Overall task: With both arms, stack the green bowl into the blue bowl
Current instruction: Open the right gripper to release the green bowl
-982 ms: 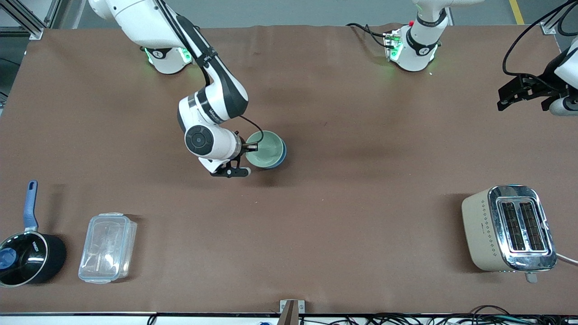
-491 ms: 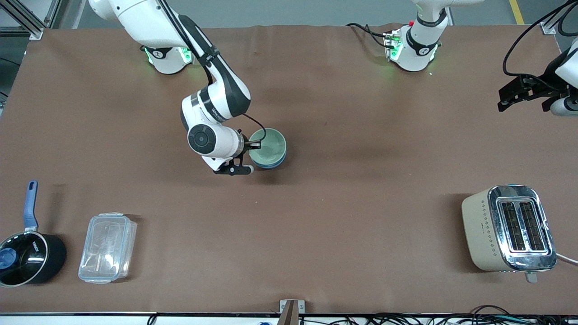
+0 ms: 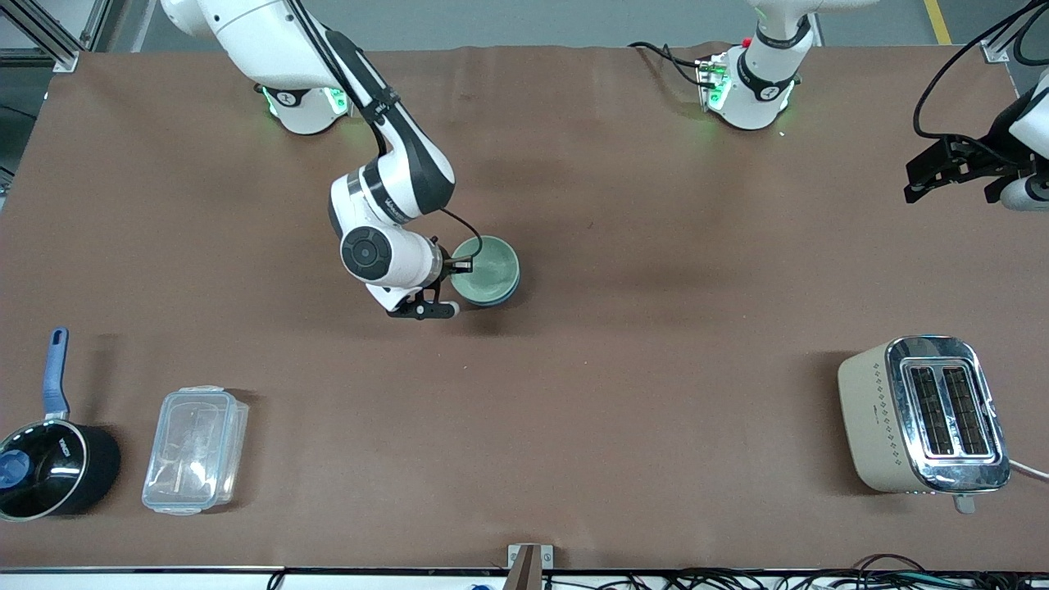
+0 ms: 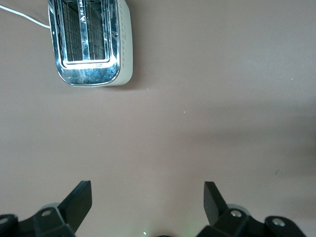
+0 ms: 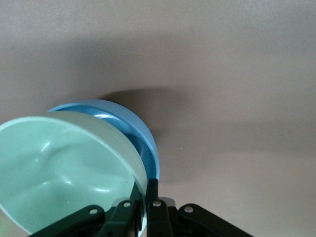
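The green bowl (image 3: 485,269) sits inside the blue bowl (image 3: 511,285) near the middle of the table. Only a blue crescent shows round it. In the right wrist view the green bowl (image 5: 64,168) is tilted in the blue bowl (image 5: 133,129). My right gripper (image 3: 457,264) is shut on the green bowl's rim, one finger inside and one outside (image 5: 144,197). My left gripper (image 3: 942,164) is open and empty, waiting above the table's edge at the left arm's end (image 4: 147,197).
A cream and chrome toaster (image 3: 922,414) stands at the left arm's end, near the front camera; it also shows in the left wrist view (image 4: 91,42). A black saucepan with a blue handle (image 3: 49,459) and a clear plastic box (image 3: 195,451) sit at the right arm's end.
My right gripper has lowered the green bowl deeper into the blue bowl; less blue now shows. The left arm has not moved.
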You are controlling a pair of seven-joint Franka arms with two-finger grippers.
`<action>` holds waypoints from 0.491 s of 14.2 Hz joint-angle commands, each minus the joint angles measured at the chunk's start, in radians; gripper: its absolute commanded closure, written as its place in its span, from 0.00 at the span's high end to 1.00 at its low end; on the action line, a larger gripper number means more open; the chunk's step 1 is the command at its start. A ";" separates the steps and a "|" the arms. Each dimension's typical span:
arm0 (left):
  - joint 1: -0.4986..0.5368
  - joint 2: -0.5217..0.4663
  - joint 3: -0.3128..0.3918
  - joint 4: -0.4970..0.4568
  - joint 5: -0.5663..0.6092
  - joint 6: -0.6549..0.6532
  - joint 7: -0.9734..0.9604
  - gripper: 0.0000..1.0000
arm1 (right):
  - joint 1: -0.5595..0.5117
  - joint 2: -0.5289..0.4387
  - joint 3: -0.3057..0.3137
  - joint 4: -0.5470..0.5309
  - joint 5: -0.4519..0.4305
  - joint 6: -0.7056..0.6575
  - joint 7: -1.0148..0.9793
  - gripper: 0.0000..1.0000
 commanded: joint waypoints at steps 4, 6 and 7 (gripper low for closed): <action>0.000 -0.005 0.004 0.009 -0.003 0.003 0.021 1.00 | 0.003 0.005 -0.005 -0.028 0.018 0.028 -0.009 0.11; 0.001 -0.003 0.005 0.009 -0.003 0.003 0.021 1.00 | 0.003 0.004 -0.005 -0.028 0.018 0.022 -0.009 0.67; 0.001 -0.003 0.005 0.009 -0.003 0.003 0.021 1.00 | 0.003 0.002 -0.005 -0.027 0.018 0.013 -0.009 1.00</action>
